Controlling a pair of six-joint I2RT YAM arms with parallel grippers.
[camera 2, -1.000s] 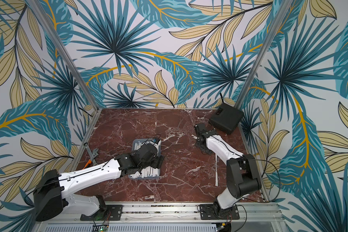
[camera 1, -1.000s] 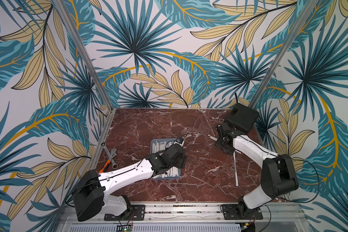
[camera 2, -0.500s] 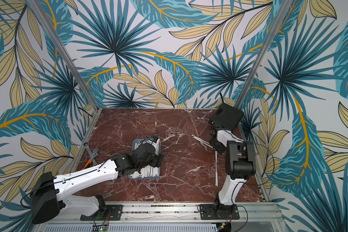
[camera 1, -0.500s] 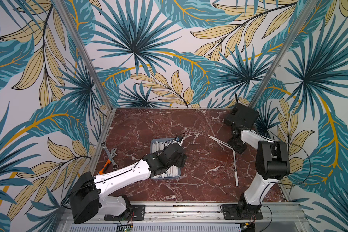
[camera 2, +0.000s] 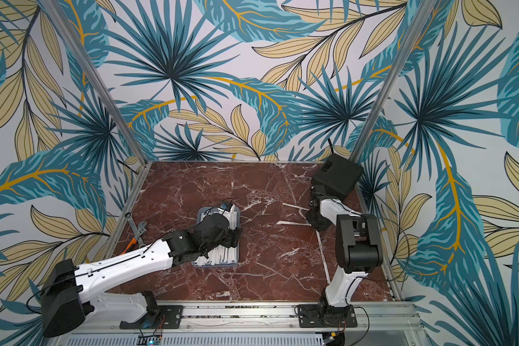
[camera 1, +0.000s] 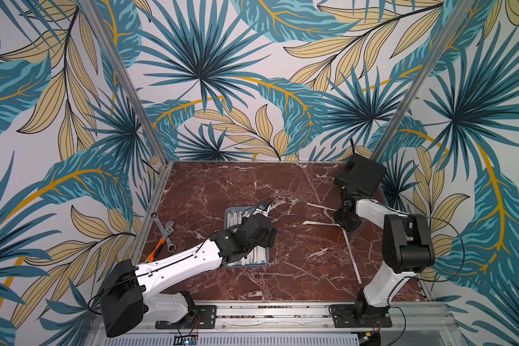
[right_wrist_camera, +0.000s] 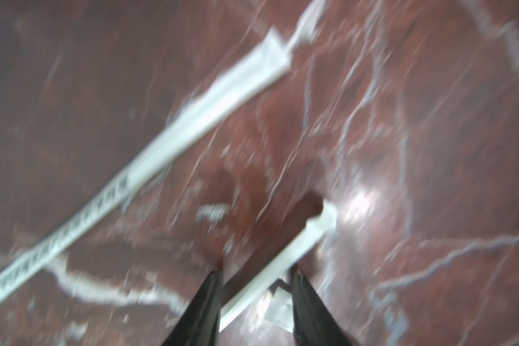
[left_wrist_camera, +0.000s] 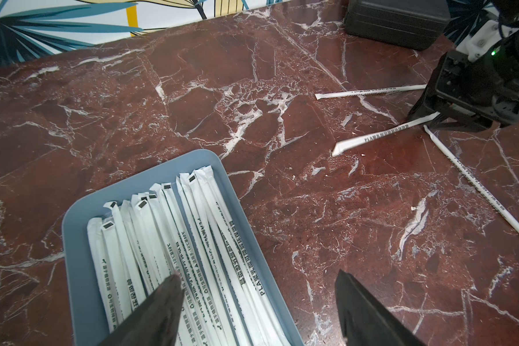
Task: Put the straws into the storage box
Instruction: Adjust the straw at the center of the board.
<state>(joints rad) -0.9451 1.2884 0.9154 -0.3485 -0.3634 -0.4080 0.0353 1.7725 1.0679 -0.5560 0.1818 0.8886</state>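
Left hand [left_wrist_camera: 258, 277] over shallow grey-blue plastic storage box [left_wrist_camera: 72, 239]; fingers spread wide, holding nothing; one finger above boxed straws, other past box rim over red-brown marble-look worktop [left_wrist_camera: 132, 104]. Long thin straws [left_wrist_camera: 192, 239] in flat white paper wrappers with dark print lie lengthwise, side by side, in box. Three more loose on worktop, well apart from box; right hand [right_wrist_camera: 257, 271] down over one loose straw [right_wrist_camera: 285, 257], fingers part-open astride it, gap either side; view blurred.
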